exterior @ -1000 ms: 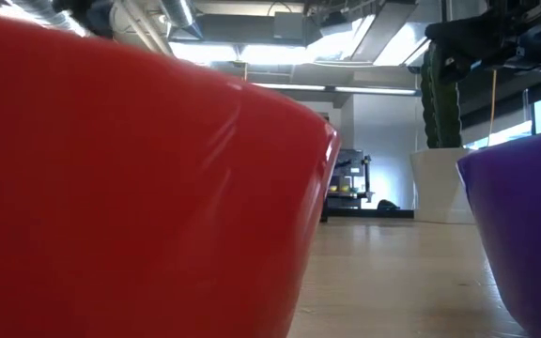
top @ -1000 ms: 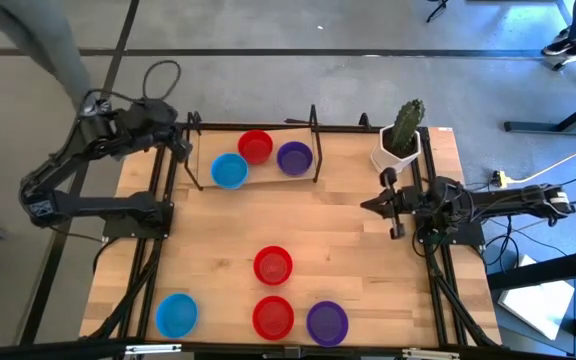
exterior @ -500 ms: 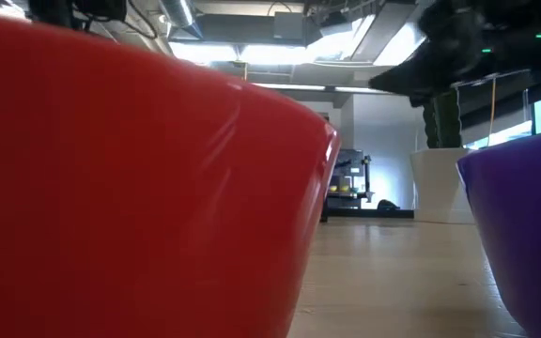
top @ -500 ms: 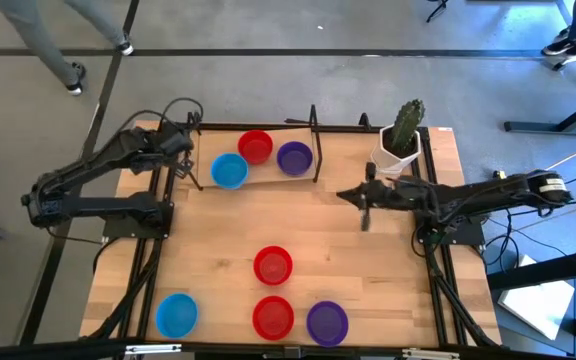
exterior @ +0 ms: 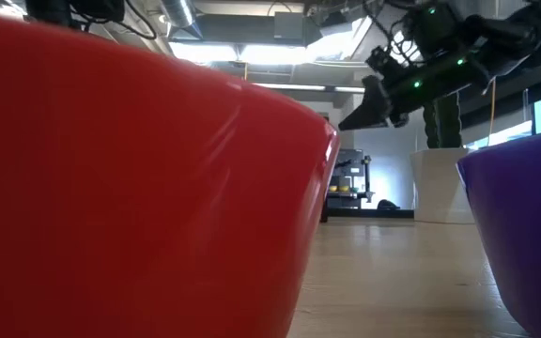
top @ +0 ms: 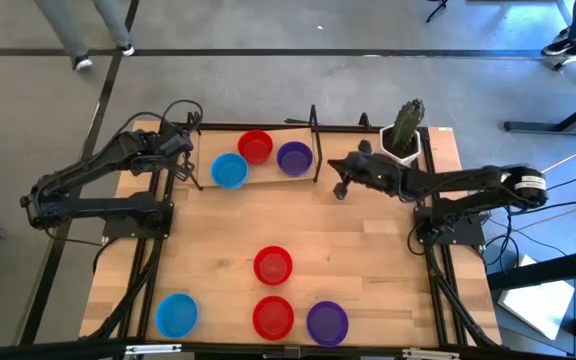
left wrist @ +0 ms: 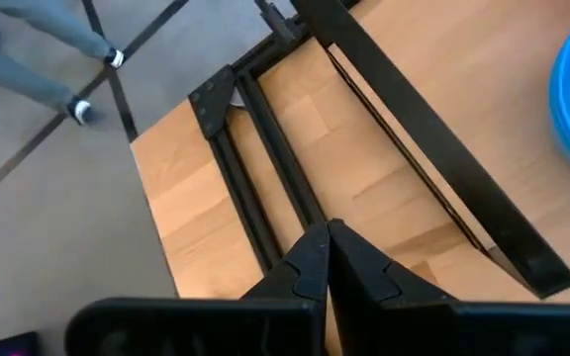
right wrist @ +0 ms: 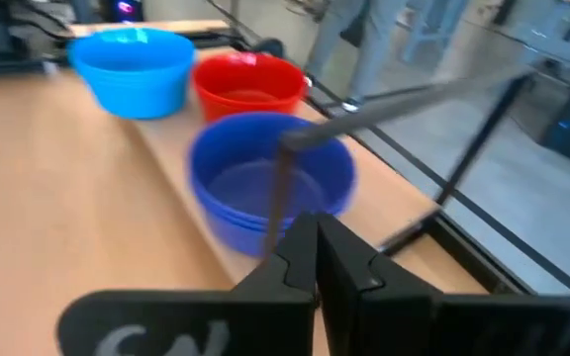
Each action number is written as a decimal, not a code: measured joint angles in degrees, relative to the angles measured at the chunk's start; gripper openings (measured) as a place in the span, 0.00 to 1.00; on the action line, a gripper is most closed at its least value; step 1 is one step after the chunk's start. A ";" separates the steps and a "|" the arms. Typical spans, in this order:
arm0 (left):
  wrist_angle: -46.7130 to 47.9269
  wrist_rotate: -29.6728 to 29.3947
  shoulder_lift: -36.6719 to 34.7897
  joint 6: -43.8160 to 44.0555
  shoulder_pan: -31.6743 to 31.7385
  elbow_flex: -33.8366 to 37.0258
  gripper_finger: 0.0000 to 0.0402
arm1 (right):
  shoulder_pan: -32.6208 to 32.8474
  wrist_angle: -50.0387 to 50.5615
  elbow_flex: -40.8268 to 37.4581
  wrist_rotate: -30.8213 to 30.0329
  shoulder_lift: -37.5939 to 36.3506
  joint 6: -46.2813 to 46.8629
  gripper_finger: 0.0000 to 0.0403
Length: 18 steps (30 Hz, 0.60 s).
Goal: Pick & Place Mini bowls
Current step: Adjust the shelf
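Risk: right gripper (top: 339,190), fingers clenched on nothing, hanging near the purple bowl (top: 294,157) at 12 o'clock by the black rail (top: 315,140); could snag the rail or shove the smooth plastic bowl across the wood table (top: 368,260). Left gripper (top: 186,146) clenched empty at 10 o'clock. More round shallow bowls (top: 272,266) at 6 o'clock.
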<state>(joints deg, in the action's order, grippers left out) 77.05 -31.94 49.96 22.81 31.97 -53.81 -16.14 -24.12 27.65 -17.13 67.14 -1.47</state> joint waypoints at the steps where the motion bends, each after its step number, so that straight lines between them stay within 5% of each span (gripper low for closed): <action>1: -0.56 0.38 0.02 -0.17 0.02 0.50 0.01 | -0.76 -0.07 0.14 -0.28 0.45 0.20 0.01; 9: -9.83 2.67 0.41 -5.02 0.59 5.76 0.01 | -5.45 -1.24 0.16 -0.69 1.39 0.69 0.01; 18: -12.98 5.93 2.36 -8.55 4.95 5.91 0.00 | -7.78 -1.75 0.16 6.86 1.39 0.07 0.01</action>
<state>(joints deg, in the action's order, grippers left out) 64.06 -26.01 52.31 14.25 36.91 -47.90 -23.92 -25.87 27.81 -10.27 68.53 -1.40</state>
